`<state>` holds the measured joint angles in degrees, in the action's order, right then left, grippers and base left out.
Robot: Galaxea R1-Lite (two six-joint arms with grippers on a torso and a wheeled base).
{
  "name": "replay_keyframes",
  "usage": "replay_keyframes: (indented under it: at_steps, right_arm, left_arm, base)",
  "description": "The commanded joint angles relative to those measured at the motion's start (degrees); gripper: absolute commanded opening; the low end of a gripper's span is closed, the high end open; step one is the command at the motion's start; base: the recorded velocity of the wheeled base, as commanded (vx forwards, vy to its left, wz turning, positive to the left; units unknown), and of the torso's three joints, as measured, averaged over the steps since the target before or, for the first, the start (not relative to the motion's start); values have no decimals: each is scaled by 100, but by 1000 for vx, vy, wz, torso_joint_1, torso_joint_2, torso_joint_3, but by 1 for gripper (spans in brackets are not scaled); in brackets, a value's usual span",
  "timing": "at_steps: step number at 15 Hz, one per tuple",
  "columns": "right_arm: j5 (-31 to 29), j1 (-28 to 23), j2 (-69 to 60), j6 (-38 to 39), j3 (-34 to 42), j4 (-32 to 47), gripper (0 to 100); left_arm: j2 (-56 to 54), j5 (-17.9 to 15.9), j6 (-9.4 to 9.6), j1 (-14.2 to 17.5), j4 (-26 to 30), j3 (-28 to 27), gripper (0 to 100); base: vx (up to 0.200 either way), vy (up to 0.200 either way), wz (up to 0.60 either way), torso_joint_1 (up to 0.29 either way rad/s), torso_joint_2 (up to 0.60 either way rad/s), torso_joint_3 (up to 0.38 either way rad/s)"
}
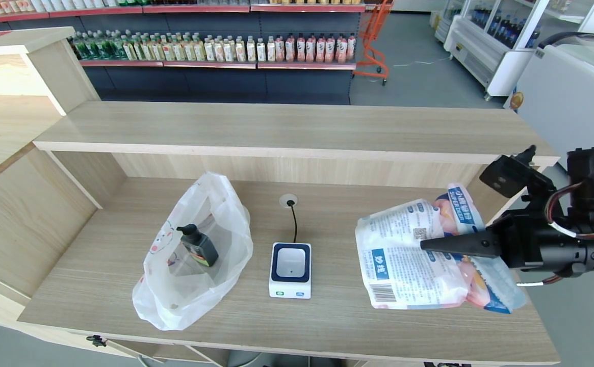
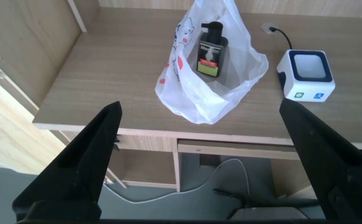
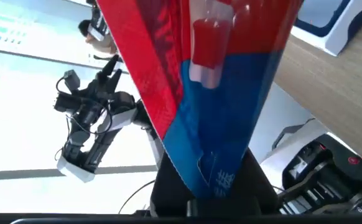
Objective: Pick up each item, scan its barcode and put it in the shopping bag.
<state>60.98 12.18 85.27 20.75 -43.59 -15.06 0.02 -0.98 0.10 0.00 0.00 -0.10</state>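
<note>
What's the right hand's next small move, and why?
Probably carry the plastic packet left and turn its barcode down over the scanner. The right hand is shut on the packet, held right of the scanner with the barcode facing up, so it likely isn't scanned yet.

One each: bag [image 1: 159, 300], bottle [image 1: 200, 247], scanner [image 1: 290, 270], packet [image 1: 409, 265]

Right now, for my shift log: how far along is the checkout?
Done: the pump bottle sits in the shopping bag. In hand: the right pincer grips a food packet right of the scanner, barcode showing. Left: scan that packet and bag it.
</note>
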Motion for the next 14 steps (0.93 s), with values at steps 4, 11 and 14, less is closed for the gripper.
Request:
replay_keyframes:
  at_steps: [4, 11, 14]
  right_arm:
    - [11, 593, -345, 579, -9, -33, 0]
    - [-33, 892, -310, 571, 44, -59, 0]
    - [-42, 900, -345, 597, 70, -6, 0]
  left_arm:
    - [-2, 1, -1, 0, 0, 1, 100]
    - [-2, 1, -1, 0, 0, 1, 100]
    - [-2, 1, -1, 0, 0, 1, 100]
  base:
    - [0, 0, 0, 0, 0, 0]
    - [0, 0, 0, 0, 0, 0]
    - [0, 0, 0, 0, 0, 0]
